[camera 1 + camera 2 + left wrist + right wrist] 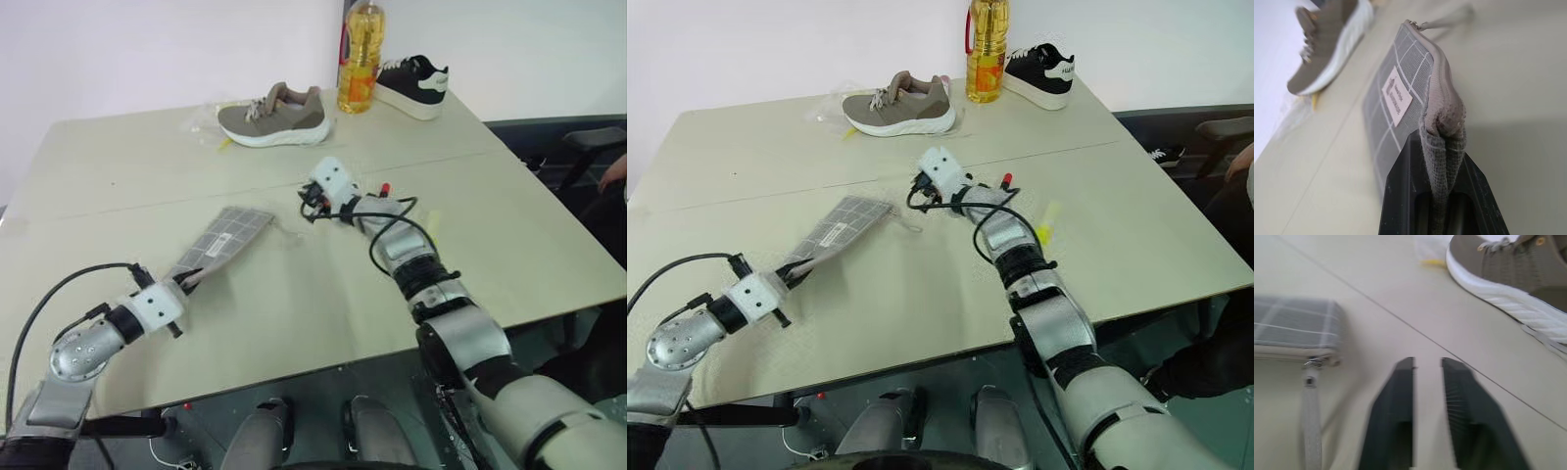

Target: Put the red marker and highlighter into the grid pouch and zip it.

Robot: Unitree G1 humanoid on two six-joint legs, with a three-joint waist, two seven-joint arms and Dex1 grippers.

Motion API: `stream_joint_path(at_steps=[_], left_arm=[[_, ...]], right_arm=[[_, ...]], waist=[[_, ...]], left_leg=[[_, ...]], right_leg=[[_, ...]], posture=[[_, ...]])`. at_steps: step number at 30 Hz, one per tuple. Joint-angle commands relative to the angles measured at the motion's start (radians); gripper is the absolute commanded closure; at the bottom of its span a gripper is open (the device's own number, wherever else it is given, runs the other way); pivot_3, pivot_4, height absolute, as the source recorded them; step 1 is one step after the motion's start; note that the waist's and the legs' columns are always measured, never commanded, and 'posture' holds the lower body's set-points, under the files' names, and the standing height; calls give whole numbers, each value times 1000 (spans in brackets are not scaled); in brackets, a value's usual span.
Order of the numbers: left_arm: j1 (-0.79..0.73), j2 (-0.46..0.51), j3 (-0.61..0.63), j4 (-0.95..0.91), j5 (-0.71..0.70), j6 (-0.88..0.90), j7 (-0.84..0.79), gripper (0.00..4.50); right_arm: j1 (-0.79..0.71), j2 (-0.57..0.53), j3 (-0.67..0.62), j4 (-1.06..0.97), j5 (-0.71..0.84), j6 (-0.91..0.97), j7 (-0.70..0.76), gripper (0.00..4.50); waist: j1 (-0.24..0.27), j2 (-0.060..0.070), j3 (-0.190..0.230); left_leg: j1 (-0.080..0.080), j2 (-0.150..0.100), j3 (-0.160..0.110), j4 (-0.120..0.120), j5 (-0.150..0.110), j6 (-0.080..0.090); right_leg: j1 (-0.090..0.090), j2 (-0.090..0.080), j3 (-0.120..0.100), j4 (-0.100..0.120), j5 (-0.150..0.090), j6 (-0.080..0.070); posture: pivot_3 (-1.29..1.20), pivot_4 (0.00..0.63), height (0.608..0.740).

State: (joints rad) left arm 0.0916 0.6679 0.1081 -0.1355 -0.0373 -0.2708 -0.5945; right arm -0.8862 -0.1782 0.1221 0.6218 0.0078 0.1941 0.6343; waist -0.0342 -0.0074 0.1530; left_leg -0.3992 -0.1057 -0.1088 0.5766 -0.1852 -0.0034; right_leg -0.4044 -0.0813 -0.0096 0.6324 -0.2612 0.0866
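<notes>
My left gripper (1442, 196) had clamped the pouch's (227, 236) near end — its long axis ran up-right toward centre frame. My right gripper (1427, 377), fingers apart and empty, sat just right of it, nearer the marker (1005, 181) and highlighter (1047, 222) at centre-right.

grid pouch (223, 238): flat grey fabric, white grid lines, small white label on one face. left of centre in the head view, running diagonally from lower left to upper right. near end raised off the table (294, 304) and pinched on edge; far end low, at or near the table. zipper pull cord (1447, 22) trails from far corner.

red marker (385, 187): only a red tip shows, centre frame, upper middle.

highlighter (1048, 221): yellow, lying on table right of centre, partly hidden.
</notes>
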Motion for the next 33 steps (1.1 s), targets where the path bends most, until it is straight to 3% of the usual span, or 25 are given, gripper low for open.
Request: stream_joint_path(at_steps=[1,4,11,17,19,26,27,33], left_arm=[[-25,-40,-43,-116,-57,110,-9,4500],[-61,-83,-67,-158,-81,177,-5,4500],[-98,-115,-103,-168,-71,214,-16,4500],[-92,-123,-104,-176,-86,215,-32,4500],[-87,-125,-104,-181,-87,216,-36,4500],[-69,-128,-97,-195,-76,216,-28,4500],[-66,-129,-96,-196,-74,215,-26,4500],[-93,-155,-127,-179,-49,233,-5,4500]], right_arm=[[84,-94,-39,-293,109,163,134,1614],[172,-182,-8,-471,161,297,232,49],[200,-177,-18,-539,168,410,154,49],[177,-125,-18,-479,164,421,80,49],[174,-115,-16,-467,162,413,71,805],[176,-116,4,-473,155,405,68,4209],[177,-123,13,-483,149,406,72,4448],[192,-210,147,-585,72,376,140,4448]], waist=[[5,0,0],[7,0,0],[2,0,0],[20,0,0],[24,0,0],[23,0,0],[23,0,0],[23,0,0]], left_leg=[[-1,0,0,1,0,0],[-3,0,1,1,0,0],[-3,2,0,2,0,0],[-4,1,0,3,0,0],[-4,1,0,3,0,0],[-5,1,0,3,0,0],[-5,1,0,3,0,0],[-5,1,0,3,0,0]], right_leg=[[0,0,0,0,0,0],[1,0,0,0,0,0],[0,1,0,0,0,-2],[0,1,0,-2,1,-2],[0,1,0,-2,1,-2],[0,0,0,-2,0,-2],[0,0,0,-2,0,-2],[0,0,0,-2,0,-2]], posture=[[0,150,740],[0,150,740],[0,150,740],[0,150,740],[0,150,740],[0,150,740],[0,150,740],[0,150,740]])
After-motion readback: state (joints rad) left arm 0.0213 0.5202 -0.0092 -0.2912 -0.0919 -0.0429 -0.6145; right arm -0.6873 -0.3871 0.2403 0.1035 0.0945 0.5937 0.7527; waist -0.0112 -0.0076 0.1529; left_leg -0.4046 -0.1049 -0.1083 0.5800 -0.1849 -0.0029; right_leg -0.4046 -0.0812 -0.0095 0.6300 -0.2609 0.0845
